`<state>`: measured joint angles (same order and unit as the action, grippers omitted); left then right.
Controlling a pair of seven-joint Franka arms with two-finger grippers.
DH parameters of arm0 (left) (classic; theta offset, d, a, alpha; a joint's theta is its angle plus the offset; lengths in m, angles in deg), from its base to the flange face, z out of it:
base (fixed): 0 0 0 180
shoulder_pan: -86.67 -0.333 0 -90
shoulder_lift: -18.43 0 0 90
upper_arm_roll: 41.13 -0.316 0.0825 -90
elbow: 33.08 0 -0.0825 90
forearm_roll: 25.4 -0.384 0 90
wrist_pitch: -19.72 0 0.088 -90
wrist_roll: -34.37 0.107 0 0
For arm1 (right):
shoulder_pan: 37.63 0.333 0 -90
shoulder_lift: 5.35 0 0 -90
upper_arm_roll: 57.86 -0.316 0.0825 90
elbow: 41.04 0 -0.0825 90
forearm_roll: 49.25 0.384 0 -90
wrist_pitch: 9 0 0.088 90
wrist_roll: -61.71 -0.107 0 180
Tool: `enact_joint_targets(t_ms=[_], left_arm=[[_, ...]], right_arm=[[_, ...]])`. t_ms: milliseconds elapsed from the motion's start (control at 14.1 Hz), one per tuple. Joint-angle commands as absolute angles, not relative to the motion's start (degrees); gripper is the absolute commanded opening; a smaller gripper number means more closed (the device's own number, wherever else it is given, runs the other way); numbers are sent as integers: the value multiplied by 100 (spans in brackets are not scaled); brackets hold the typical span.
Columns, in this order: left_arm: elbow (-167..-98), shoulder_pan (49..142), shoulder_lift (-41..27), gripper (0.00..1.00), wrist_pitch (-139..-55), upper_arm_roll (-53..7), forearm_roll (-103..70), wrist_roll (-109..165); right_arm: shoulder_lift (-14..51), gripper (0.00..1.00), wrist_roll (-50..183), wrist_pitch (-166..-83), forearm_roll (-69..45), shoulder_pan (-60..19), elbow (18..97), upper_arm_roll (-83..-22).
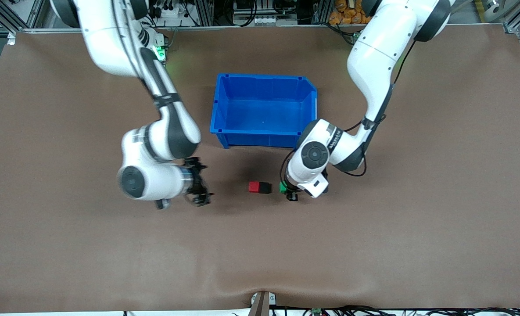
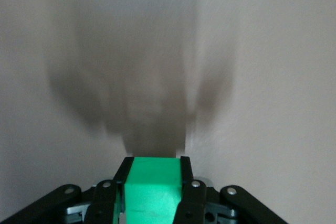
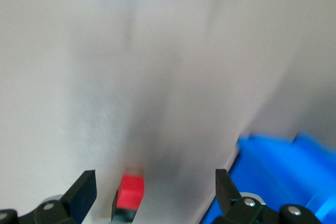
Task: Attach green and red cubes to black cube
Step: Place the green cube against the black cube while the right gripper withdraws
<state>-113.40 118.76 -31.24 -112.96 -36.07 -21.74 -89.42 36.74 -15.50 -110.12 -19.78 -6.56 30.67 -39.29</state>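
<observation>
The red cube [image 1: 254, 187] and the black cube [image 1: 264, 188] lie joined side by side on the brown table, nearer the front camera than the blue bin [image 1: 224, 90]. My left gripper [image 1: 288, 191] is shut on the green cube [image 1: 282, 187], just beside the black cube toward the left arm's end, with a small gap between them. The left wrist view shows the green cube [image 2: 153, 190] clamped between the fingers [image 2: 186, 174]. My right gripper [image 1: 200, 189] is open and empty, toward the right arm's end from the red cube. The red cube [image 3: 130, 190] shows in its view.
The blue bin is empty and also shows in the right wrist view [image 3: 278, 174]. The brown table mat [image 1: 374, 245] stretches wide around the cubes.
</observation>
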Motion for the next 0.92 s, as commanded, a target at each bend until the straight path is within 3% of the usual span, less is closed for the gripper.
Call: enact_joint_targets(t_ms=[0, 284, 568, 852], left_arm=[[-10972, 12068, -3404, 0, -11220, -3700, -2091, -9070], [-10779, 12147, -3562, 0, -11255, -3709, -2091, -9175], [-10734, 12227, -3606, 0, -11299, -3797, -2091, -9193], [-10726, 12314, -3650, 0, -11448, -3929, -2091, -9175]], right_arm=[[3648, 100, 126, -10779, -2340, -766, 2682, -3502], [3622, 100, 458, -9805, -2340, -1117, 2006, -2957], [2876, 100, 903, -9593, -2385, -1285, 2030, -2939], [2428, 100, 1887, -8715, -2376, -1689, 2022, -2903]])
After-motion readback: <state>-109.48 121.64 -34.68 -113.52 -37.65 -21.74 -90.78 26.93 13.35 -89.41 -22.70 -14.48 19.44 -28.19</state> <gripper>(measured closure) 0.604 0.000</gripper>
